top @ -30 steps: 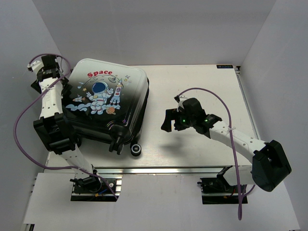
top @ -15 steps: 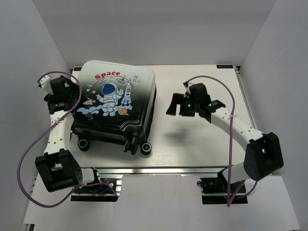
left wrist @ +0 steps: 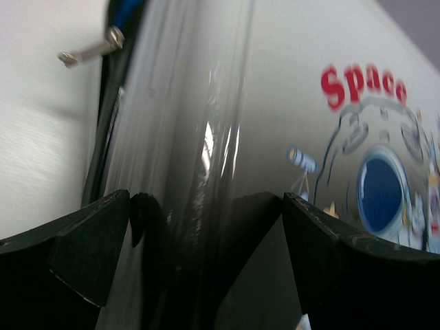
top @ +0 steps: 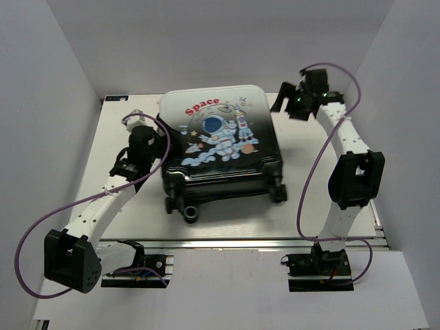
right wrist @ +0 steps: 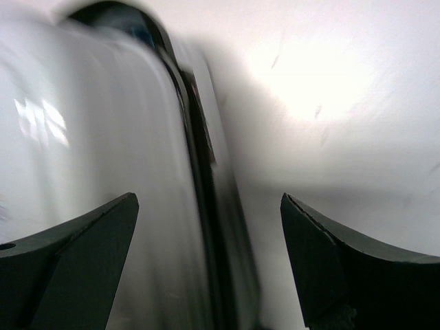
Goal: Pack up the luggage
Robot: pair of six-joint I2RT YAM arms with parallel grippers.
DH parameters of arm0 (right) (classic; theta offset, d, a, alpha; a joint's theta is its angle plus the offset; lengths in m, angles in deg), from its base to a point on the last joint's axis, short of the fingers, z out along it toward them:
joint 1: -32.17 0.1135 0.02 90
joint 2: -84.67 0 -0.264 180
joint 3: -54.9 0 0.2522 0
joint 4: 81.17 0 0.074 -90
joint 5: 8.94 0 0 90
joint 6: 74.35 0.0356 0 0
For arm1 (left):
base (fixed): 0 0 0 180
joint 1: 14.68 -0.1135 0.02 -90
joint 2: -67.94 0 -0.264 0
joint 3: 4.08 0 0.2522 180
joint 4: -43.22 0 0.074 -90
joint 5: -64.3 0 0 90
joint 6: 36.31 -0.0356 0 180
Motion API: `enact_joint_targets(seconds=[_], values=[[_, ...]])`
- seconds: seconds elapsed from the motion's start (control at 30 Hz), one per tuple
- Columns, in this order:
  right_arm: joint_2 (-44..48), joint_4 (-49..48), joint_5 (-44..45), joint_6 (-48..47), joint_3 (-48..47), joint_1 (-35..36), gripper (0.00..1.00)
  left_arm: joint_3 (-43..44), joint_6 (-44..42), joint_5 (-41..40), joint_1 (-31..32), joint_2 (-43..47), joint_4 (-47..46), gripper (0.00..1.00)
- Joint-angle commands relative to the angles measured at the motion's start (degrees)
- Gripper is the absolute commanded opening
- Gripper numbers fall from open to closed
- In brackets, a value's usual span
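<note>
We find the black-to-white hard-shell suitcase lying shut, print up, on the middle of the white surface; we judge closing done, zipping or uprighting left. The left end effector gapes empty at its left side, and the right end effector does likewise at its far right corner. Only purple cables trail nearby.

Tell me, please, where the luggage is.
Top external view: the luggage lies mid-table, left end effector at its left side, right end effector near its far-right corner.
</note>
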Motion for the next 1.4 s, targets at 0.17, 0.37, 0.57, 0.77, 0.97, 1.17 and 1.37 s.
enact_joint_targets(seconds=[0.17,0.37,0.57,0.77,0.97,1.17,1.37], values=[[1.6,13.3,10.2,-1.4,-15.7,-8.9,0.89,10.2,4.8,3.8,12.1,4.2,37.0,0.98],[17.3,15.3,20.8,1.0,-4.3,-13.8,0.89,25.8,-4.6,-12.0,9.8,-4.9,34.9,0.98],[40.1,10.3,1.4,3.3,21.4,-13.5,0.89,55.2,-15.5,-16.6,4.7,-28.9,35.5,0.98],[53.2,18.1,-17.2,-9.2,30.2,-11.4,0.89,84.7,-23.6,-8.6,-2.1,-54.4,35.2,0.98],[55.9,25.8,-27.9,-15.0,35.8,-9.9,0.89,84.1,-25.4,3.0,-5.5,-64.8,25.0,0.98],[55.1,25.5,-32.1,-16.3,42.6,-4.0,0.89,83.7,-26.0,15.3,-6.1,-70.3,25.1,0.98],[48.4,15.3,-19.2,-7.7,45.9,2.2,0.89,69.4,-28.0,18.5,-5.5,-64.4,22.0,0.9]])
